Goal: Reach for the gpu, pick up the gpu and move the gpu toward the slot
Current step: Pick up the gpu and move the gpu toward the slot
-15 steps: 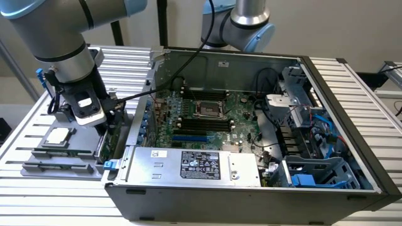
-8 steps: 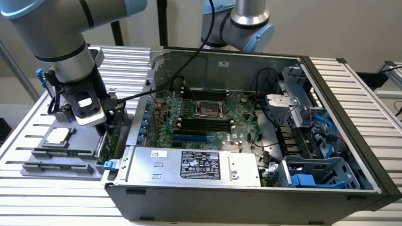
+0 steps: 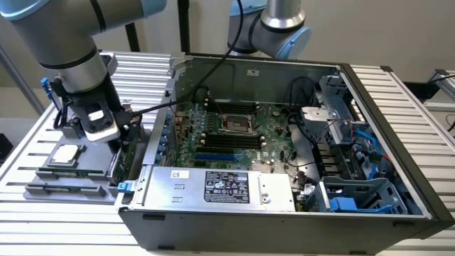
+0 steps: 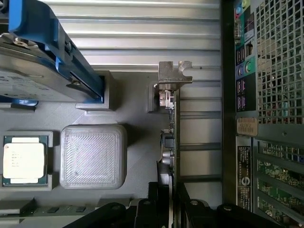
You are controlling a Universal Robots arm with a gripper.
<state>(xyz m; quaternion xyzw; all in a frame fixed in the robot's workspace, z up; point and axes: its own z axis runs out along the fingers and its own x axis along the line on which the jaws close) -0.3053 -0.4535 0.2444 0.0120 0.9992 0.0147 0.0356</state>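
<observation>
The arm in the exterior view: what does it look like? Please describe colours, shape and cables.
The arm is made of round silver-grey tubes with black rings and light blue joint caps. Its wrist carries a white and grey block. A black cable leads away from the wrist.

UR arm (image 3: 67,48): silver-grey cylindrical links, light-blue joint caps (image 3: 297,42). Black cable (image 3: 160,106) runs off the wrist end. White-and-grey module (image 3: 99,125) mounted at the wrist. Gripper (image 4: 168,211) is matte black, chunky, with rounded edges.
</observation>
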